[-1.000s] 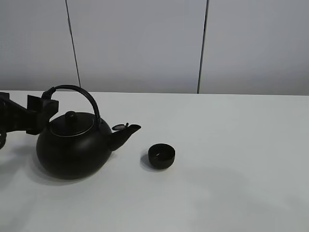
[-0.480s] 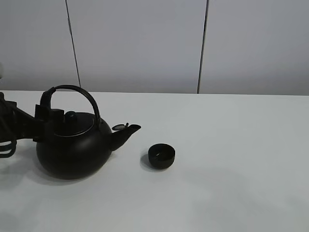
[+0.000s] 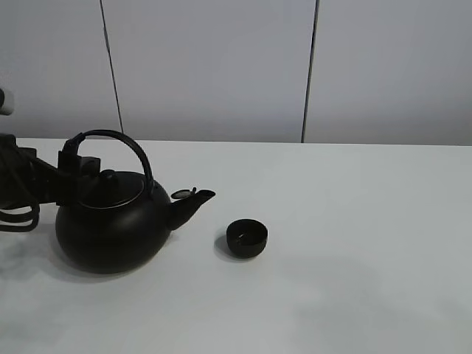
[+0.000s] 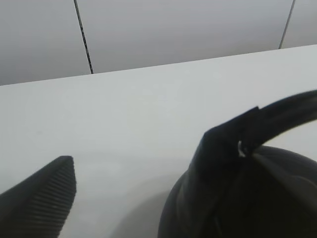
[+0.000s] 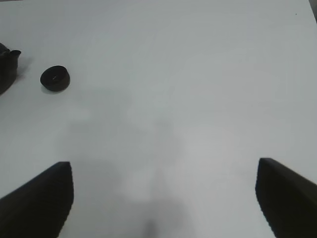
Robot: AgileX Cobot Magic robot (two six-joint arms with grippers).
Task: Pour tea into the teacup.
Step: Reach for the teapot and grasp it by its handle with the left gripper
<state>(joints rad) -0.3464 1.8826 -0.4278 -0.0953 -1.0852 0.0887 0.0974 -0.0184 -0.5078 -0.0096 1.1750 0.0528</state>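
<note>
Right gripper (image 5: 163, 198): its 2 dark fingers sit at opposite edges of the right wrist view, jaws spread wide, with only bare white table (image 3: 354, 280) between them. Nothing is held. It is well apart from the teacup.

Teacup (image 3: 247, 237): a small round black handleless cup, upright on the table near the middle of the exterior view. It stands just beyond the tip of the spout (image 3: 199, 198), to the spout's right and slightly lower, apart from it. The same cup appears far off in the right wrist view, with the spout tip beside it at the edge of the frame. Whether it holds liquid cannot be told.

Kettle (image 3: 110, 228): a large round black body, resting upright on the table left of the cup, with a knobbed lid (image 3: 109, 177) and an arched handle (image 3: 136, 151).

Left gripper (image 3: 77, 168): it comes in from the left edge at the rear base of the handle. In the left wrist view 1 ribbed finger (image 4: 47, 198) stands clear over the table and the other lies against the handle's base, so the jaws are spread wide and are not clamped. Whether that finger touches the handle cannot be told.

Background: a pale panelled wall (image 3: 214, 66) with 2 dark vertical seams.
</note>
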